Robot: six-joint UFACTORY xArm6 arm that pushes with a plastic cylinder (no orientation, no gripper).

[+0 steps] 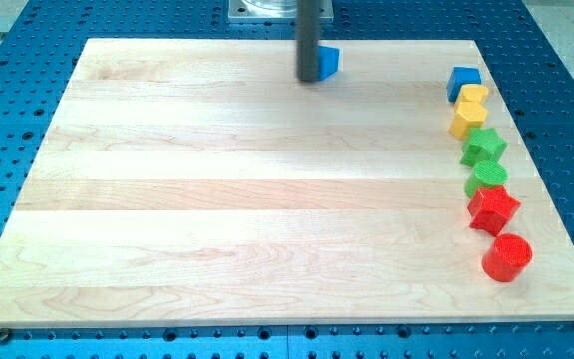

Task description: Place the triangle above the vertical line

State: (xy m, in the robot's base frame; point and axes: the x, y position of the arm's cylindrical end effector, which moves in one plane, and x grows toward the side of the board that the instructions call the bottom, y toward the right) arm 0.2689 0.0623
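My tip [310, 78] partly hides the blue triangle [328, 62]; no pincer shows

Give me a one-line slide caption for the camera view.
My tip touches the blue triangle at board top; seven blocks line the right edge.

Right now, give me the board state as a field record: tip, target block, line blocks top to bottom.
tip: my tip at the view's top centre, against the left side of the blue triangle
target: blue triangle, near the board's top edge, partly hidden by the rod
line: near-vertical column at the view's right
line order: blue cube, yellow block, yellow block, green star, green cylinder, red star, red cylinder
surface: wooden board
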